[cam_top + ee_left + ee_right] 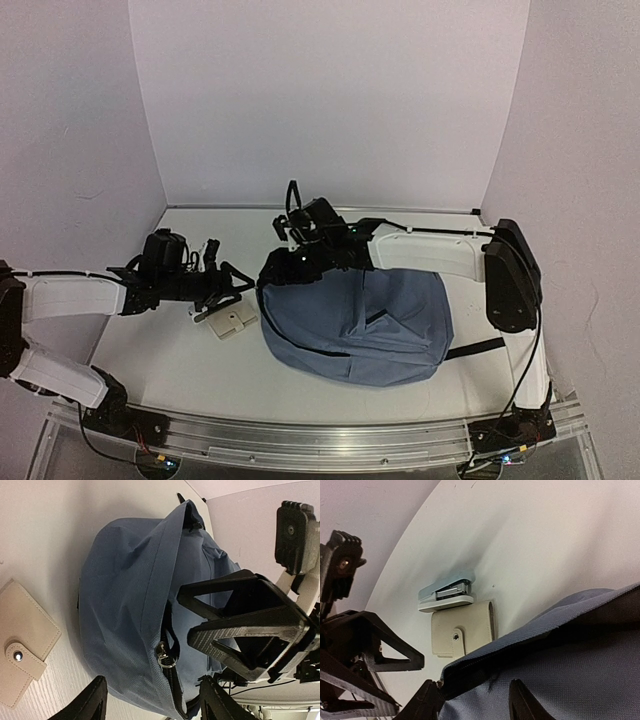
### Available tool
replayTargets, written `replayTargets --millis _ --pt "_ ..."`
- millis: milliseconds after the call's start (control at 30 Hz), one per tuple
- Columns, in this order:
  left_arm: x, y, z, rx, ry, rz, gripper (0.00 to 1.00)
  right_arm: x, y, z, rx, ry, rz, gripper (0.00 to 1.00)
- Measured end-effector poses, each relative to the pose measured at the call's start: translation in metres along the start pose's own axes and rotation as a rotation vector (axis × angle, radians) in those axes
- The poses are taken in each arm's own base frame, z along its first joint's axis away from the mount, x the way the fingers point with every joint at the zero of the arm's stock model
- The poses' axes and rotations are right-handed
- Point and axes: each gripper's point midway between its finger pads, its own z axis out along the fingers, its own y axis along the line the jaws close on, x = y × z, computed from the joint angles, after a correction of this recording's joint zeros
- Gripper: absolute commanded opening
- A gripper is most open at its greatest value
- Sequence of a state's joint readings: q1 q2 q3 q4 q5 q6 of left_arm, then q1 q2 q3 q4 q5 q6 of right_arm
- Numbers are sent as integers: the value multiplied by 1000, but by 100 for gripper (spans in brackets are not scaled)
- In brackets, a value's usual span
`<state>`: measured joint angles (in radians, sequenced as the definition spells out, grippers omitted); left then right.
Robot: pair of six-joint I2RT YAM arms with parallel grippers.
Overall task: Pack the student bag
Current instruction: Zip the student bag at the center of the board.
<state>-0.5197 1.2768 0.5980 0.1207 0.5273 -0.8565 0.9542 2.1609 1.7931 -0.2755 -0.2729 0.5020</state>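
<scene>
Left end effector (154, 700): wide open, straddling the zipper rim of the student bag (365, 325), pinching nothing. Right end effector (476, 700): roughly half open over the same rim; gripping or not, cannot tell. Bag flat on the table (180, 370), right of centre, mouth toward the left arm. Just beside that mouth, a beige wallet (462, 635) right against a stapler (447, 591).

Your left arm (70, 297) and right arm (430, 255) match: white shell links, black joint housings. Black cable (539, 345) runs down your right arm. Your left hand (152, 702) and right hand (470, 700): black fingers (245, 630), open triangular frames, ribbed pads. Black bases (510, 432) bolted on silver rail (320, 440), small lights lit beside them.
</scene>
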Motion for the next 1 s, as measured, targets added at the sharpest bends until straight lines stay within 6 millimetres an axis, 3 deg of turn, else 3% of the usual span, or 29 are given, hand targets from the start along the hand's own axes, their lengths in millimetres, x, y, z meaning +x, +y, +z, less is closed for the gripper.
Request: replayTargets --millis 200,333,500,733,1000 --pt "10 1 14 12 47 -7 52 1 5 6 -39 1 33 39" --pt "16 3 22 13 70 -12 46 4 1 12 -32 6 61 42" --pt "17 4 30 11 80 -19 28 1 -2 13 -16 -8 86 47" --pt "17 8 37 13 85 -24 1 0 -6 14 -8 -14 104 46" --pt "18 8 38 21 78 -13 0 8 -7 27 -36 10 127 35"
